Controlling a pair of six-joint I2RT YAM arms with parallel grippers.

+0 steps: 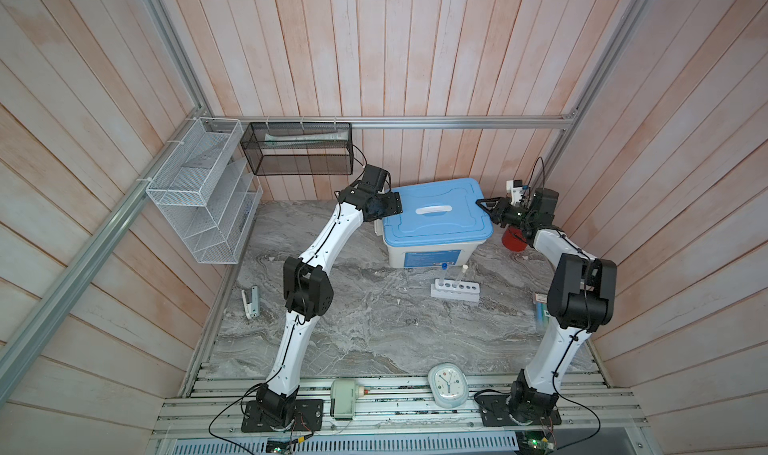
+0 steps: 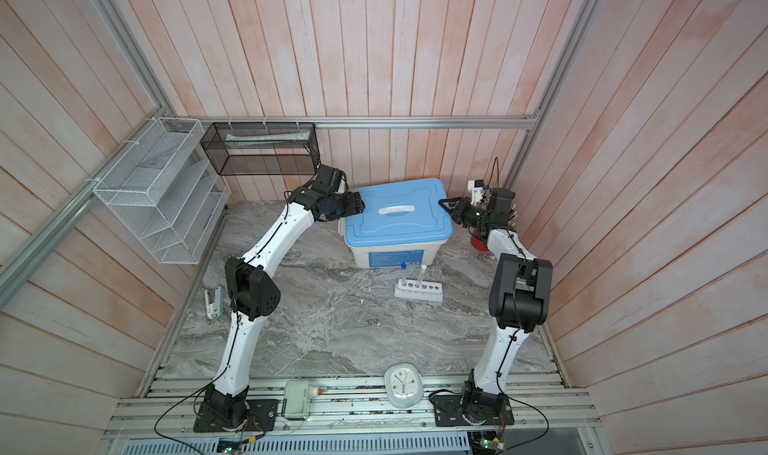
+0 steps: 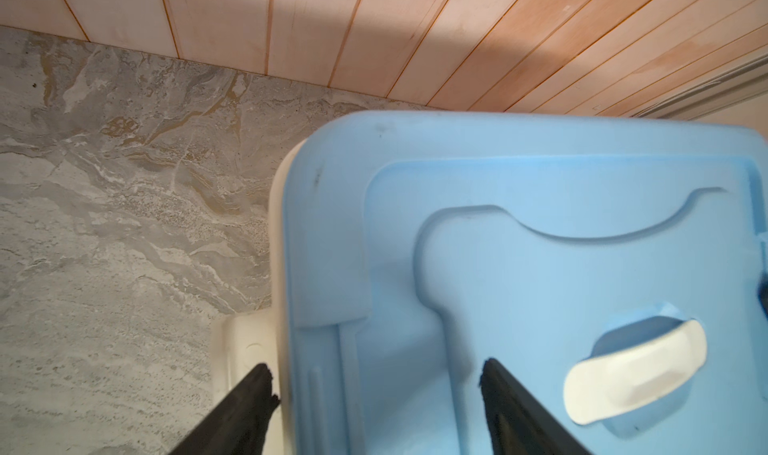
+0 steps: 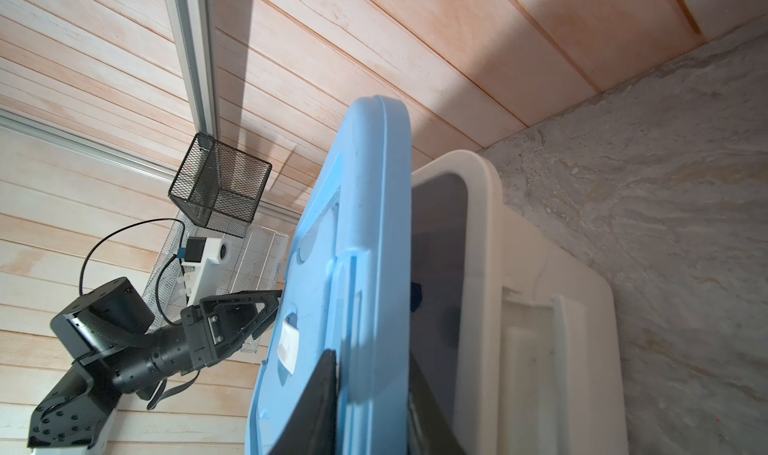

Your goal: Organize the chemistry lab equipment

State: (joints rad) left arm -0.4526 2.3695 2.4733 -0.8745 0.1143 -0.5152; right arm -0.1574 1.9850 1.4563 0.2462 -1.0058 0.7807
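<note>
Two slim clear tubes, a blue-capped tube [image 1: 443, 274] and a white-capped tube [image 1: 461, 277], stand upright in the white six-hole rack [image 1: 455, 291] on the grey marble-look tabletop [image 1: 374, 332], just in front of the white plastic bin [image 1: 428, 254], pale plank walls [image 1: 415, 58] all round. I see R arm stretched level, right gripper [image 4: 372, 374] clamped on the smooth light-blue rectangular lid [image 1: 453, 228] at its edge, which stands off the bin rim there; L arm arched, left gripper [image 3: 376, 374] fingers apart astride the opposite edge.

Plank walls [image 1: 415, 58] — marbled grey tabletop [image 1: 374, 328]
</note>
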